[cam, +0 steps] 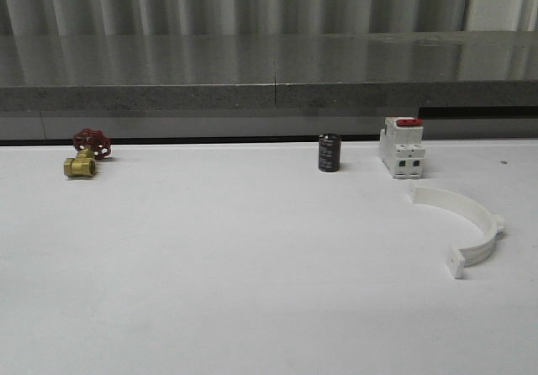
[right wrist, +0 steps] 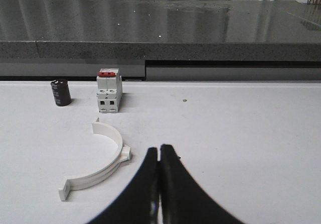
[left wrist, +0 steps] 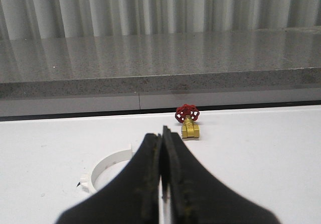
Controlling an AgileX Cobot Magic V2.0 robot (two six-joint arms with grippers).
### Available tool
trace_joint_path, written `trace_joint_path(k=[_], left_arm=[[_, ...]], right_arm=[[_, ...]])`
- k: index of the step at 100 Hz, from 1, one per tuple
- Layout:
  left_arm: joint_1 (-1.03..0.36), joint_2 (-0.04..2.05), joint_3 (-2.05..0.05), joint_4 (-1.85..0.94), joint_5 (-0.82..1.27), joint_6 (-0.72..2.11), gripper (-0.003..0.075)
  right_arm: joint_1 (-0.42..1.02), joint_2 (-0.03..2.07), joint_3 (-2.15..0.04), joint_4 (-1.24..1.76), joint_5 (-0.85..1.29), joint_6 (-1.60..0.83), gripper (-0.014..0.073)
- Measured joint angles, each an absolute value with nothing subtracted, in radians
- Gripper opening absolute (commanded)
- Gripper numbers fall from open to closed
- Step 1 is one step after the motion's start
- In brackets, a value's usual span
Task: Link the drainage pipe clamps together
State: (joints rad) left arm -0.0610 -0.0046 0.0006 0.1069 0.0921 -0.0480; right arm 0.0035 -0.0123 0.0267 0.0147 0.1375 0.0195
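On the white tabletop point(cam: 210, 266), far to the left, a small brass valve with a red handwheel point(cam: 86, 154) stands near the grey stone ledge point(cam: 252, 81). The left wrist view shows the left claw point(left wrist: 163, 184) with its black fingers pressed together, holding nothing; just beside it lies one white plastic semicircular drainage pipe clamp half point(left wrist: 108, 168), partly hidden behind the fingers, with the valve beyond it. Near the far edge, right of centre, stands a short dark cylinder point(cam: 329, 153), and to its right a white boxy breaker with a red top point(cam: 401, 146). Just nearer than the breaker, at the right, lies the second white semicircular clamp half point(cam: 467, 229), flat, its side lug pointing right. The right claw point(right wrist: 159, 184) is likewise closed and empty, near that half but apart from it.
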Motion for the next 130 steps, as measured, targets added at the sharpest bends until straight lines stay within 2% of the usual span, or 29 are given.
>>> trace_joint_path(k=[49, 65, 99, 130], left_arm=[[-0.061, -0.005, -0.005, 0.101, 0.098, -0.048, -0.0021], [-0.061, 0.016, -0.117, 0.058, 0.182, -0.048, -0.0021], [-0.061, 0.384, -0.593, 0.038, 0.706, -0.048, -0.0021], [-0.061, 0.578, -0.687, -0.009, 0.758, -0.048, -0.002]], right_arm=[[0.003, -0.012, 0.027, 0.015, 0.138, 0.02, -0.0067], [0.003, -0.012, 0.027, 0.015, 0.138, 0.02, -0.0067], [0.003, -0.012, 0.027, 0.015, 0.138, 0.02, -0.0067], [0.003, -0.012, 0.027, 0.015, 0.138, 0.02, -0.0067]])
